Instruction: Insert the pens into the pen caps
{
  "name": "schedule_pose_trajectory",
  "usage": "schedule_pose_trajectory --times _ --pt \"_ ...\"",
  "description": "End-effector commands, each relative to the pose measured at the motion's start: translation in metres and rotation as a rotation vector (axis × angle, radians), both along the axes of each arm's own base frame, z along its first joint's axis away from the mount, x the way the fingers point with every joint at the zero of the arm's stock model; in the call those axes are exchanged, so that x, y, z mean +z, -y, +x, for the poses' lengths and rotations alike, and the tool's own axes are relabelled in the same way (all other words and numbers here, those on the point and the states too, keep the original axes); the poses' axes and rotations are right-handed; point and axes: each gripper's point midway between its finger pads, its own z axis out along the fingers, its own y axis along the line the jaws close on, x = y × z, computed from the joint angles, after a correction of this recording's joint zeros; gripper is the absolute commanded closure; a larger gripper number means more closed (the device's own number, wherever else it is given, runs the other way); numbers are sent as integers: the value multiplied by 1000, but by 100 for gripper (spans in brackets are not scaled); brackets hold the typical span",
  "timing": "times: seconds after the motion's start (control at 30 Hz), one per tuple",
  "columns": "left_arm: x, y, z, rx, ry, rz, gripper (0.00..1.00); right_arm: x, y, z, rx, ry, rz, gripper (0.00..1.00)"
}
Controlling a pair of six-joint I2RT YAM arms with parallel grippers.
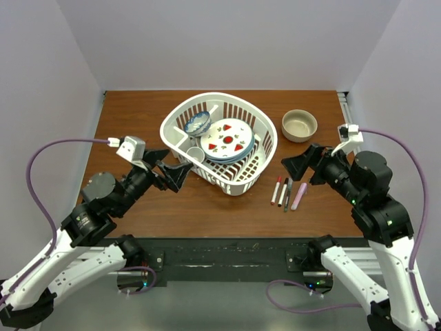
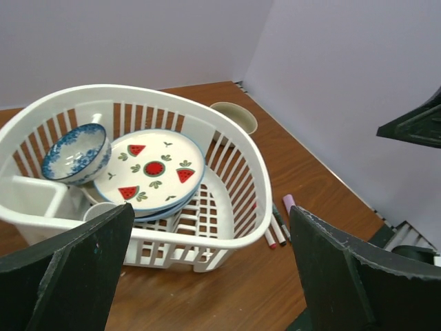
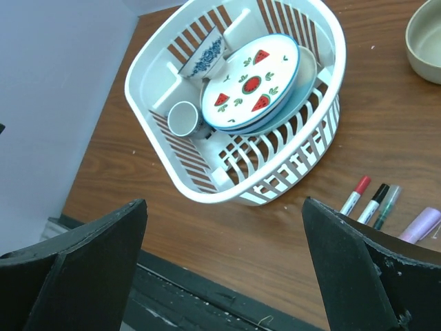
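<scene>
Hovering spread and empty, my left hand [image 1: 173, 165] and right hand [image 1: 300, 157] flank the basket [image 1: 265, 155]; the right should descend squarely on the pens [image 1: 287, 194] beside it, seemingly capped.

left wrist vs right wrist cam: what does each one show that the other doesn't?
Left wrist only: a dark wedge at the right edge, probably the other arm, and the wall corner.
Right wrist only: the four pens in a row clear of the basket, and the table's near edge.
Both: white basket, watermelon plate, blue floral bowl, beige bowl, and that arm's own open jaws: left gripper, right gripper.
</scene>
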Motion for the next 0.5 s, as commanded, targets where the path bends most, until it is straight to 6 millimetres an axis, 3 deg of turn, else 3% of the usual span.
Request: schedule_pose_trajectory --times 0.0,0.47 --pt "32 8 -14 -79 23 -133 0 15 -12 -9 62 12 68 1" --pt "31 13 -15 -100 11 -167 0 19 -15 -21 89 47 126 1"
